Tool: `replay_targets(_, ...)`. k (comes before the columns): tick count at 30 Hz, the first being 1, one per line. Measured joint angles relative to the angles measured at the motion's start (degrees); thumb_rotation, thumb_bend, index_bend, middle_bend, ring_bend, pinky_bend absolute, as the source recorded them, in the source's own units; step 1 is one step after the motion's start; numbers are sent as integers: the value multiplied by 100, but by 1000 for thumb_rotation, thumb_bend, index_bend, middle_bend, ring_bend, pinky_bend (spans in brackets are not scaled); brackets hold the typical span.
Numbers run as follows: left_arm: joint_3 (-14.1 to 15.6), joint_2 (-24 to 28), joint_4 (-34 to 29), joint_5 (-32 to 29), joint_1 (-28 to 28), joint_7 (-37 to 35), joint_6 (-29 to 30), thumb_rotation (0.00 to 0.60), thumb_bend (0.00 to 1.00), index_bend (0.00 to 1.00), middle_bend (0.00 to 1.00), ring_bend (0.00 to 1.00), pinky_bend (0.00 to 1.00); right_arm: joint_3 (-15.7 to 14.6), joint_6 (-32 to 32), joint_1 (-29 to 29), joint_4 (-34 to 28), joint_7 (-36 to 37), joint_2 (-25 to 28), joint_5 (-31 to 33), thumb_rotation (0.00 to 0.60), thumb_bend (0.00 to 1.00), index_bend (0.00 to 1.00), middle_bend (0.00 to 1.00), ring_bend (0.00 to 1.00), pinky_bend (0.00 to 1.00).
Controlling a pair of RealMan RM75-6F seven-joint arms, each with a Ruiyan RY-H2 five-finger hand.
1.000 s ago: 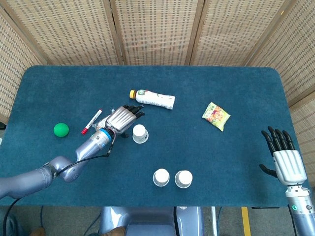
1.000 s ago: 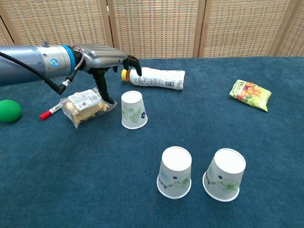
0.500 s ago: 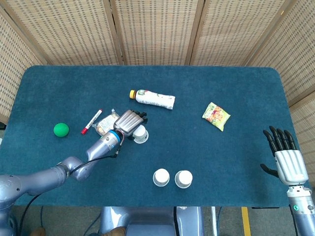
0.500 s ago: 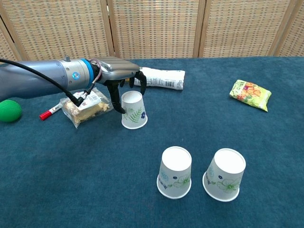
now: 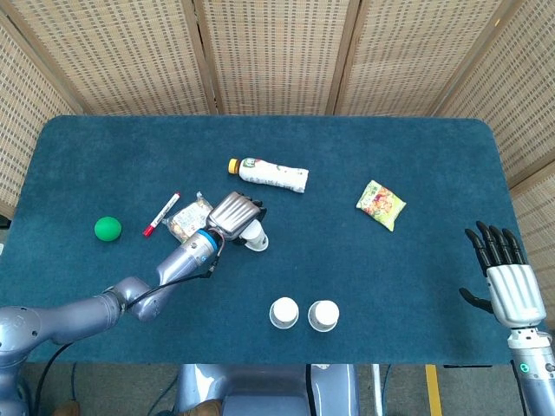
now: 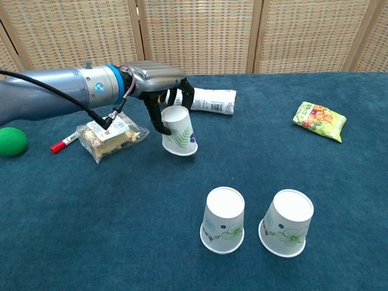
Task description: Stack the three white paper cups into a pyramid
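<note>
Two white paper cups stand upside down side by side near the front edge: one [image 6: 223, 219] [image 5: 284, 313] on the left, the other [image 6: 286, 223] [image 5: 323, 315] on the right. My left hand [image 6: 159, 91] [image 5: 232, 214] grips the third cup [image 6: 180, 131] [image 5: 254, 235] from above and behind; that cup is tilted and lifted slightly off the cloth. My right hand [image 5: 503, 269] hovers open at the table's right edge, fingers spread, holding nothing.
A white bottle with a yellow cap [image 6: 206, 99] lies behind the held cup. A wrapped snack [image 6: 109, 134] and a red marker [image 6: 62, 144] lie to its left, a green ball [image 6: 12, 141] further left. A green snack bag [image 6: 319, 120] lies at the right.
My left hand moved right from beside the snack, closed its fingers around the third cup, then tipped and lifted it toward the right. The right hand barely moved.
</note>
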Motion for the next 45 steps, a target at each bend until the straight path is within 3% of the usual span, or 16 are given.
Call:
replay_targets(4, -47, 296, -543, 152, 6, -32, 151, 600, 200, 508, 380, 426, 393, 30, 26, -24, -21, 13, 21, 19, 600, 0, 61, 0, 0, 0)
replay_targets(11, -125, 1039, -2147, 566, -25, 8, 373, 600, 190, 507, 380, 426, 393, 70, 41, -41, -36, -7, 25, 28, 600, 0, 63, 0, 0, 0)
replay_targets(17, 38, 1383, -3098, 978, -125, 226, 360, 600, 187, 506, 380, 426, 393, 76, 39, -51, -34, -21, 21, 19, 600, 0, 64, 0, 0, 0)
replay_targets(23, 213, 1103, -3105, 1037, -243, 497, 350, 600, 184, 503, 379, 426, 393, 81, 47, -62, -20, -47, 22, 2, 600, 0, 67, 0, 0, 0)
replay_targets(41, 312, 495, -2904, 507, -608, 1209, 334, 600, 171, 483, 363, 420, 377, 137, 84, -99, 0, 63, 58, 23, 600, 0, 67, 0, 0, 0)
replay_targets(43, 326, 468, -2894, 487, -630, 1263, 340, 600, 153, 450, 308, 360, 342, 140, 91, -105, -2, 73, 64, 22, 600, 0, 67, 0, 0, 0)
replay_targets(45, 353, 448, -2894, 465, -651, 1348, 353, 600, 87, 302, 141, 178, 249, 142, 96, -112, 1, 90, 72, 21, 600, 0, 68, 0, 0, 0)
